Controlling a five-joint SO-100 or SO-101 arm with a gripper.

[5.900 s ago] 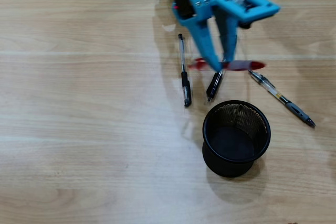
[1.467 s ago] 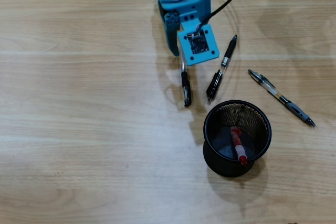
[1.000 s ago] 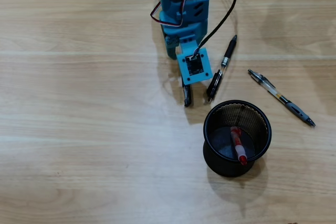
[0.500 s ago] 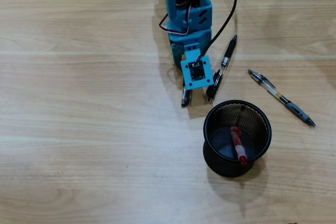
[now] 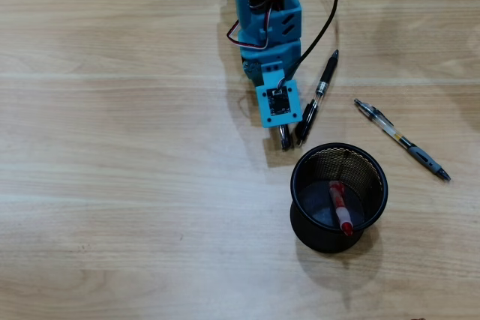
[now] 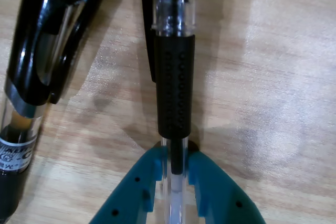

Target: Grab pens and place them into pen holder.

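Note:
My teal gripper (image 6: 174, 155) is shut on a clear pen with a black ribbed grip (image 6: 174, 93), holding it low over the wooden table. In the overhead view the gripper (image 5: 284, 137) is just up-left of the black mesh pen holder (image 5: 373, 170), and only the end of the held pen (image 5: 284, 140) shows below the wrist. A black pen (image 5: 321, 91) lies right beside the gripper, and it also shows at the left of the wrist view (image 6: 31, 72). A red pen (image 5: 340, 206) stands tilted inside the holder. Another pen (image 5: 401, 140) lies to the right of the holder.
The blue arm (image 5: 268, 16) comes down from the top edge, with a black cable (image 5: 330, 20) looping on its right. The wooden table (image 5: 120, 185) stretches to the left and below.

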